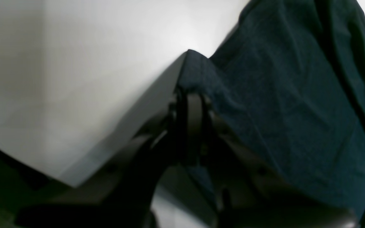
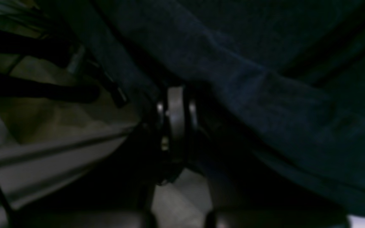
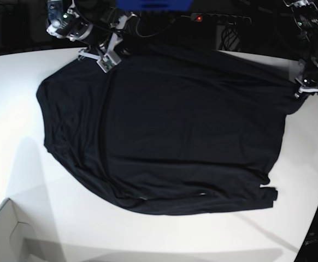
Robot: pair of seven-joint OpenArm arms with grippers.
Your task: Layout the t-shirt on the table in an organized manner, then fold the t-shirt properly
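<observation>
White table (image 3: 17, 164) bears the spread t-shirt (image 3: 175, 131), both fingers pinching its far edge, right wrist view murky.

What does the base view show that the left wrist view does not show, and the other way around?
Only the base view shows the whole t-shirt spread out, the right hand at its far edge, and a white box corner. Only the left wrist view shows, up close, the left hand shut on a fold of fabric. Both show the black shirt and the white table.
</observation>
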